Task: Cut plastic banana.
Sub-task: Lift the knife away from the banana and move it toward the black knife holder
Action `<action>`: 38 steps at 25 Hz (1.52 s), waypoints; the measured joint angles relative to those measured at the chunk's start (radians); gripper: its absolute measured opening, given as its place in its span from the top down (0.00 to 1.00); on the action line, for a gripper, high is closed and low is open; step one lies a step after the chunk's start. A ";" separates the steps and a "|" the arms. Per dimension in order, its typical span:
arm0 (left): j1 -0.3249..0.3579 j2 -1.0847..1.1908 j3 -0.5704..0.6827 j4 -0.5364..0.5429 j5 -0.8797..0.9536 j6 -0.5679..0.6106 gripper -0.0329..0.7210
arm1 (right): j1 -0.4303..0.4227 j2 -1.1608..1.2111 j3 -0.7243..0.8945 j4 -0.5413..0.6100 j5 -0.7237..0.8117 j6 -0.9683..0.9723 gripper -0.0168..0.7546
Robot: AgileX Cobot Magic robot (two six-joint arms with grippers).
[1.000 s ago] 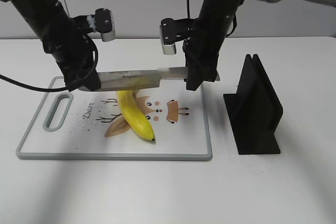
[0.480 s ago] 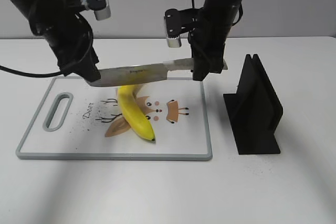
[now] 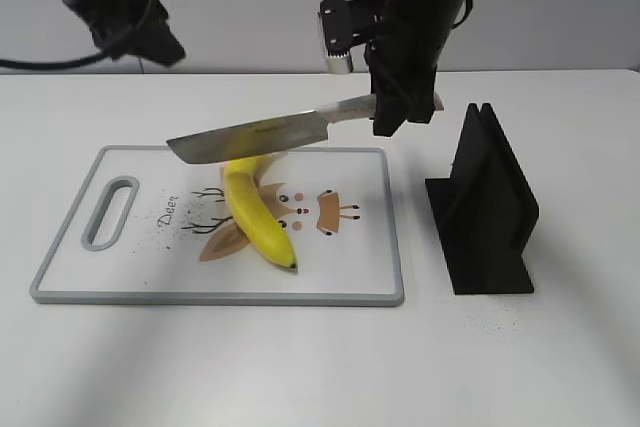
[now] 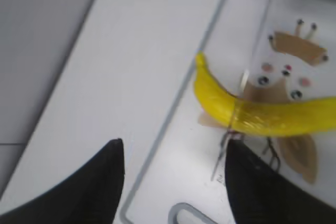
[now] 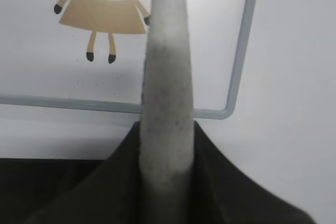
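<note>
The plastic banana (image 3: pixel 258 215) lies whole on the white cutting board (image 3: pixel 390 247), its dark tip towards the front; it also shows in the left wrist view (image 4: pixel 262 116). My right gripper (image 3: pixel 392 112) is shut on the grey handle (image 5: pixel 165 93) of a large knife (image 3: pixel 250 137). The blade hangs level in the air just above the banana's stem end. My left gripper (image 4: pixel 173 174) is open and empty. It is high above the board's far left corner, at the top left of the exterior view (image 3: pixel 150 42), clear of the blade.
A black knife block (image 3: pixel 490 202) stands on the white table to the right of the board. The board has a handle slot (image 3: pixel 108 212) at its left end and a deer drawing under the banana. A grey wall runs behind the table.
My left gripper has let go of the blade's tip and risen up and to the left. My right gripper has lifted the knife a little; the banana has not moved.
</note>
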 joint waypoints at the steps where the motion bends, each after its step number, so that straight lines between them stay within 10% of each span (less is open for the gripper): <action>1: 0.000 -0.024 0.000 0.012 -0.034 -0.047 0.19 | 0.000 -0.010 0.000 0.000 0.000 -0.001 0.74; 17: 0.140 -0.286 0.000 0.218 0.108 -0.767 0.19 | 0.000 -0.224 -0.002 0.041 0.003 0.491 0.74; 28: 0.218 -0.374 0.049 0.322 0.325 -0.946 0.22 | 0.000 -0.335 0.023 0.043 0.006 1.085 0.74; 38: 0.218 -0.767 0.394 0.353 0.288 -0.958 0.22 | 0.000 -0.555 0.277 0.051 0.008 1.238 0.74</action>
